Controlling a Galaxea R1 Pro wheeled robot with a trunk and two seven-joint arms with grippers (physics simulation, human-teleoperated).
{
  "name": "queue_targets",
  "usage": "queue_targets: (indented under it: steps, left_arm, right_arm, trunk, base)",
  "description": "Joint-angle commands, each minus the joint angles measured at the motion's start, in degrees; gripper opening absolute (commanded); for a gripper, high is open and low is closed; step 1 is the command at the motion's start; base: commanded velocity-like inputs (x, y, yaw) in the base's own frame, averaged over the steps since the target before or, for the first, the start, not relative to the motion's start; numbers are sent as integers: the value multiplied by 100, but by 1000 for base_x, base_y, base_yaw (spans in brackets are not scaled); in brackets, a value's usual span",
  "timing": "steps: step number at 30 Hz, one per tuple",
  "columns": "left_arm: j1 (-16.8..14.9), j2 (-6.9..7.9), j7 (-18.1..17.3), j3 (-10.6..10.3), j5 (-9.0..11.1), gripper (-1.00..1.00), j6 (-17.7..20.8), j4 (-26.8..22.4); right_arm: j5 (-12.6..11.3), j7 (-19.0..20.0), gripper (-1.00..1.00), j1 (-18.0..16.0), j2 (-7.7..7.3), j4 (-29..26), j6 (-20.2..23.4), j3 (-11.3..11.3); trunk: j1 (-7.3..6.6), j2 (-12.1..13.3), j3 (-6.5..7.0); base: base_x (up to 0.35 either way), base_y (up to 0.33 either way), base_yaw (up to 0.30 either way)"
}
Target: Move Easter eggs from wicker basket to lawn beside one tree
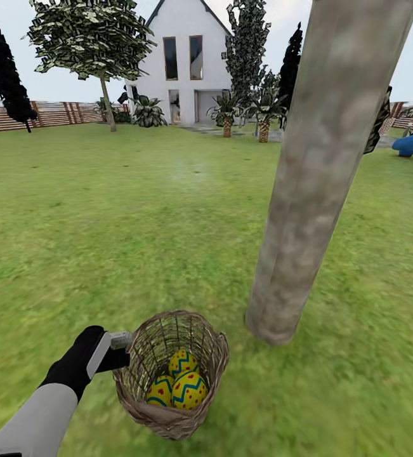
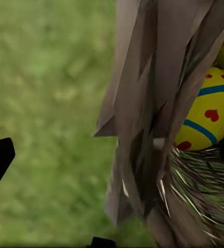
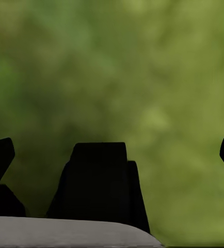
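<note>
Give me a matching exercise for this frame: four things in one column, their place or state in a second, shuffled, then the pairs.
Things:
1. Easter eggs
2. wicker basket
3. left gripper
4. tree

Places or states:
A. at the basket's rim
B. rising from the lawn, right of the basket
C. lying inside the basket
D. beside the trunk's base

Pairs: 1-C, 2-D, 3-A, 4-B

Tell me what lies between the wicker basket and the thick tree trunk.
Only bare lawn, in the head view: the wicker basket and the tree stand apart.
</note>
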Motion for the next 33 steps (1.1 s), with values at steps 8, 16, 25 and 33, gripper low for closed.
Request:
queue_targets:
  steps: [8, 16, 25, 33]
  left_arm:
    - [-2, 8, 50, 5, 61, 100, 28, -20]
    - [-2, 57, 47, 28, 65, 100, 69, -84]
    - [-2, 347, -51, 275, 97, 100, 126, -266]
    - [-2, 365, -55, 1148, 88, 100, 177, -670]
  right_arm:
    - [59, 9, 100, -6, -3, 17, -39, -50]
    - [6, 12, 100, -6, -6, 1, -42, -59]
    - [57, 100, 100, -6, -16, -51, -31, -51]
    - [51, 205, 100, -84, -62, -330, 56, -56]
  trunk:
    - [-177, 320, 139]
    - [-353, 641, 283]
    - [-551, 1002, 444]
    - [-726, 1323, 588]
  base:
    - [0, 0, 0]
    - [0, 0, 0]
    - [0, 0, 0]
    - [0, 0, 0]
